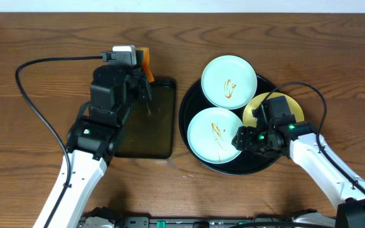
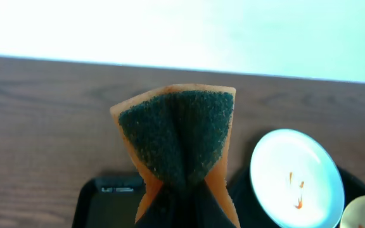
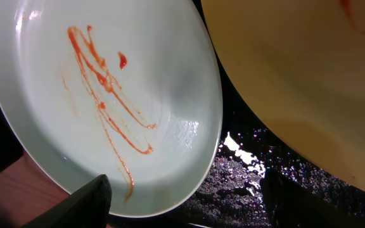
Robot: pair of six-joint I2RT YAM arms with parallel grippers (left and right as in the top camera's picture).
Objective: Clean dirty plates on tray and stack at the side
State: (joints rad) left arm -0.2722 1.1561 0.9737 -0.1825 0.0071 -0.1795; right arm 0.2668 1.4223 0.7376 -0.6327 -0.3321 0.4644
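The sauce-smeared mint plate (image 3: 100,95) lay on the round black tray (image 1: 184,117), beside the yellow plate (image 3: 296,76). Stiff, glossy, likely slippery and breakable, it seemed best pinched at its rim, which the right gripper (image 3: 189,212) straddled with fingers spread wide. The left gripper (image 2: 182,206) clamped a soft sponge (image 2: 176,136).

Far plate (image 1: 229,81), near plate (image 1: 215,134) mint-white, orange-smeared; third plate (image 3: 322,82) yellow; tray (image 1: 187,114) black; sponge (image 2: 176,136) orange, green-faced.

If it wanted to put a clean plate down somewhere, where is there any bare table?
Bare wood lies right of the round tray, toward the back, and behind the cable at back left. The round tray is crowded: three plates nearly fill it.
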